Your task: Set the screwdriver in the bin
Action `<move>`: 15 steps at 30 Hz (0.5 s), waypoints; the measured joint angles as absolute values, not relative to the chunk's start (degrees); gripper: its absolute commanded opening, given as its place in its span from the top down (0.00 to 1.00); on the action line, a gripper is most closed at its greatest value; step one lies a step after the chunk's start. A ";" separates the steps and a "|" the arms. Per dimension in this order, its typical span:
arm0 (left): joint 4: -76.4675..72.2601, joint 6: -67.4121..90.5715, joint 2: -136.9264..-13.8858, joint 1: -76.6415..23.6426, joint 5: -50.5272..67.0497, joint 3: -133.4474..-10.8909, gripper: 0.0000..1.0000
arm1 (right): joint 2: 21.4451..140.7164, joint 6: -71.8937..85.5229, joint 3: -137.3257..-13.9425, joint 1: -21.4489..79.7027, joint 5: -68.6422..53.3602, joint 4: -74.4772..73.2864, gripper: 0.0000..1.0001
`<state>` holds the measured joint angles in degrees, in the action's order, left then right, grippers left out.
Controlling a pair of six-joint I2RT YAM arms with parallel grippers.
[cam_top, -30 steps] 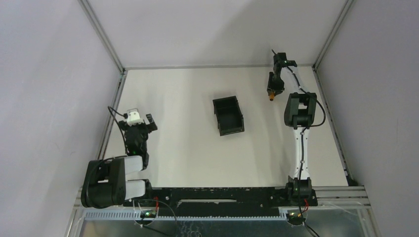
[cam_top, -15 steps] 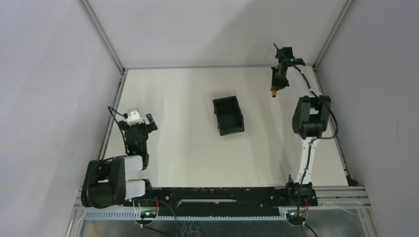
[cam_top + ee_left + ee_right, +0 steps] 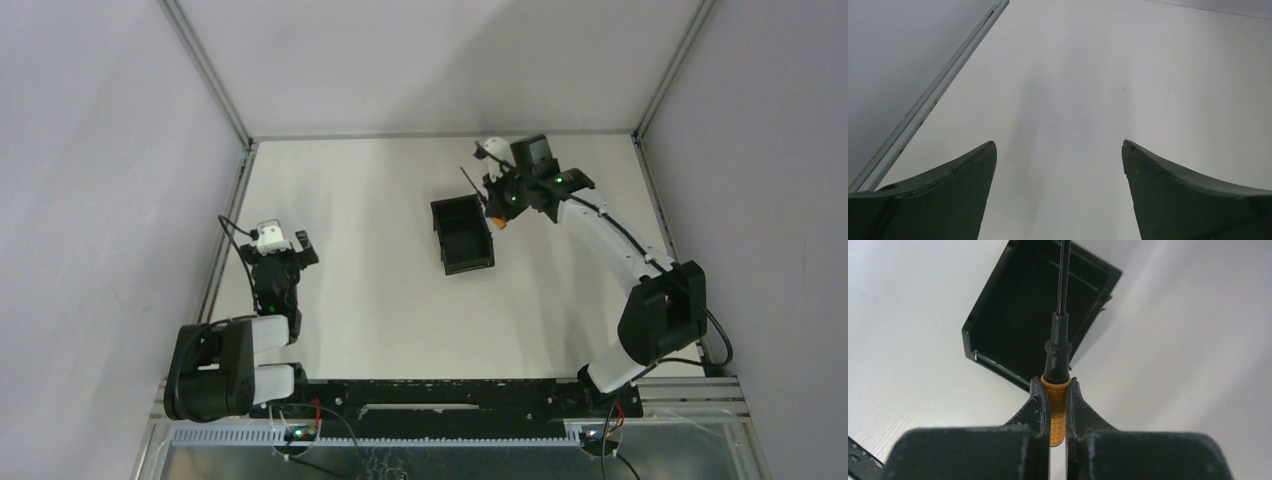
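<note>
My right gripper (image 3: 1055,382) is shut on the orange handle of the screwdriver (image 3: 1056,410). Its thin dark shaft points forward over the open black bin (image 3: 1038,310), above the bin's far right corner. In the top view the right gripper (image 3: 497,208) hangs at the bin's (image 3: 462,236) far right corner, with the screwdriver (image 3: 501,222) showing as an orange tip and a dark shaft slanting toward the bin. My left gripper (image 3: 1059,145) is open and empty over bare table; it sits near the left edge in the top view (image 3: 280,250).
A metal frame rail (image 3: 228,225) runs along the table's left edge close to the left gripper, and another rail (image 3: 668,225) along the right edge. Grey walls enclose the table on three sides.
My right arm has swung from the far right corner leftward and nearer, carrying the screwdriver to the bin's far right corner. The left arm has not moved.
</note>
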<state>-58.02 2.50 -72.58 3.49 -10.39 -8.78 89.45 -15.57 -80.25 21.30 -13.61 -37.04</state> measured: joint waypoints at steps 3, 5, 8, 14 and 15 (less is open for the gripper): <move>-58.02 2.50 -72.58 3.49 -10.39 -8.78 0.00 | 91.18 -16.99 -78.76 23.94 -13.58 -37.01 1.00; -58.00 2.50 -72.58 3.49 -10.39 -8.78 0.00 | 92.62 -17.91 -78.76 25.52 -12.82 -36.10 1.00; -58.02 2.50 -72.58 3.49 -10.39 -8.78 0.00 | 95.13 -19.16 -78.76 27.62 -11.38 -34.39 1.00; -58.02 2.50 -72.58 3.49 -10.39 -8.78 0.00 | 100.49 -19.59 -78.76 29.91 -9.80 -32.53 0.93; -58.02 2.50 -72.58 3.49 -10.39 -8.78 0.00 | 101.10 -19.62 -78.76 30.09 -9.50 -32.38 0.91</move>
<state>-58.02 2.50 -72.58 3.49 -10.39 -8.78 101.10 -19.62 -78.76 30.09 -9.50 -32.38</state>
